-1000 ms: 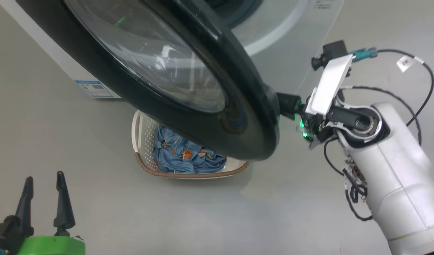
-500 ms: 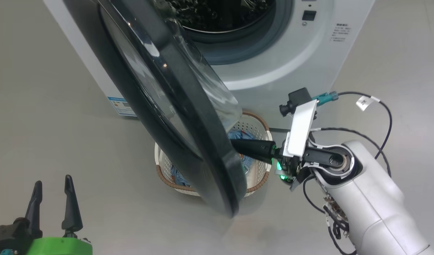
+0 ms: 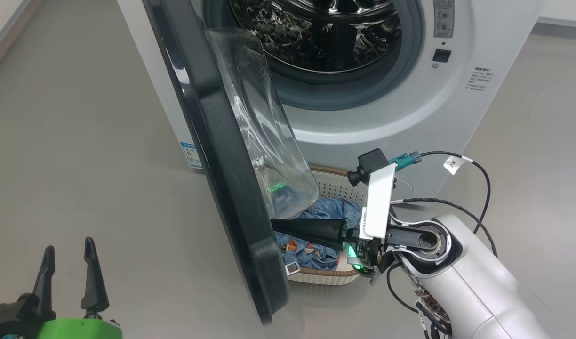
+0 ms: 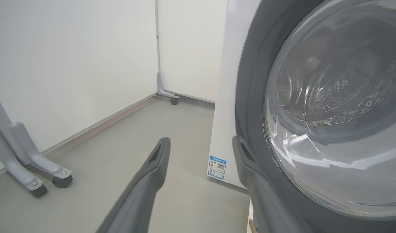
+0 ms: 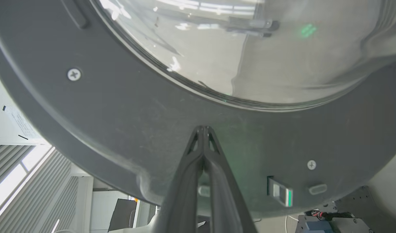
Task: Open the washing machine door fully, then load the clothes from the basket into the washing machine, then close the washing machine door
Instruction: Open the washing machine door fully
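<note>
The washing machine (image 3: 387, 117) stands with its steel drum exposed. Its door (image 3: 222, 165) hangs swung out, seen edge-on, the clear glass bowl bulging toward the drum. My right gripper (image 3: 275, 222) is shut, with its tips pressed against the inner side of the door's black rim (image 5: 120, 113); the tips (image 5: 203, 128) touch just below the glass. Under the door sits the basket (image 3: 325, 278) holding the light-blue clothes (image 3: 328, 212). My left gripper (image 3: 69, 256) stands open at the lower left, holding nothing. Past its open fingers (image 4: 159, 155), the door's outer face (image 4: 330, 113) shows on the right.
Grey floor lies all around the machine. A grey wheeled stand leg (image 4: 33, 176) and another castor (image 4: 173, 98) stand by the white walls left of the machine. A blue sticker (image 4: 217, 166) marks the machine's lower corner. Loose cables (image 3: 476, 188) hang off my right wrist.
The door has swung wider, from facing the camera to edge-on, with my shut right gripper following on its inner rim. The head camera has shifted. The left gripper stays open.
</note>
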Controlling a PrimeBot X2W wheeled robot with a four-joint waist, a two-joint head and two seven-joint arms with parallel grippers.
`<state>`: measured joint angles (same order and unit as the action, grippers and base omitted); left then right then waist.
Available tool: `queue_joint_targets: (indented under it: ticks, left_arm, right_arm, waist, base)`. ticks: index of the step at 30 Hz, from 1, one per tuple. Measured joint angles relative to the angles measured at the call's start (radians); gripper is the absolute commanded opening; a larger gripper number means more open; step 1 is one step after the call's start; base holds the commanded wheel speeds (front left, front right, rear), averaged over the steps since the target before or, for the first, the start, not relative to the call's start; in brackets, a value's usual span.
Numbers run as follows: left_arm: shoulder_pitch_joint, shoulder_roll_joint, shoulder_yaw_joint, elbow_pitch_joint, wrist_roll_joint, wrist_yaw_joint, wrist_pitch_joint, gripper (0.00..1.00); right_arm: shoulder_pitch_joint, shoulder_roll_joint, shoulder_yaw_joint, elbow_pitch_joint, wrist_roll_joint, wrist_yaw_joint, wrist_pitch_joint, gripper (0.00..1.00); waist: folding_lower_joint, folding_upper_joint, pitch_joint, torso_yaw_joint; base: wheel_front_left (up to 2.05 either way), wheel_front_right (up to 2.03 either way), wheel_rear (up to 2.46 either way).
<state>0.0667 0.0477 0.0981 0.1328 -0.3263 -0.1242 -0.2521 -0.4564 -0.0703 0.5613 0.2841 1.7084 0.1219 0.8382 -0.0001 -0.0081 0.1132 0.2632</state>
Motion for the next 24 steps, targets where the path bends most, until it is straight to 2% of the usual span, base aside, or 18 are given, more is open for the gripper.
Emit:
queue_joint_targets:
  ticks: [9, 13, 24]
  left_arm:
    - [0.006, -0.002, 0.002, -0.001, -0.001, 0.000, 0.000, 1.00]
    - [0.007, -0.004, -0.009, -0.001, -0.001, 0.000, 0.000, 1.00]
    - [0.016, -0.005, -0.023, -0.001, -0.001, 0.000, 0.000, 1.00]
  right_arm:
    - [0.020, 0.001, 0.040, -0.024, 0.031, 0.000, -0.025, 0.00]
    - [0.039, -0.001, 0.070, -0.052, 0.088, 0.000, -0.062, 0.00]
    - [0.057, -0.001, 0.108, -0.067, 0.131, 0.000, -0.137, 0.00]
  waist:
    - [0.0000, 0.0000, -0.021, 0.022]
    - [0.0000, 0.0000, -0.031, 0.037]
    - [0.0000, 0.0000, -0.052, 0.066]
  base:
    - [0.00, 0.00, 0.00]
    - [0.00, 0.00, 0.00]
    - [0.00, 0.00, 0.00]
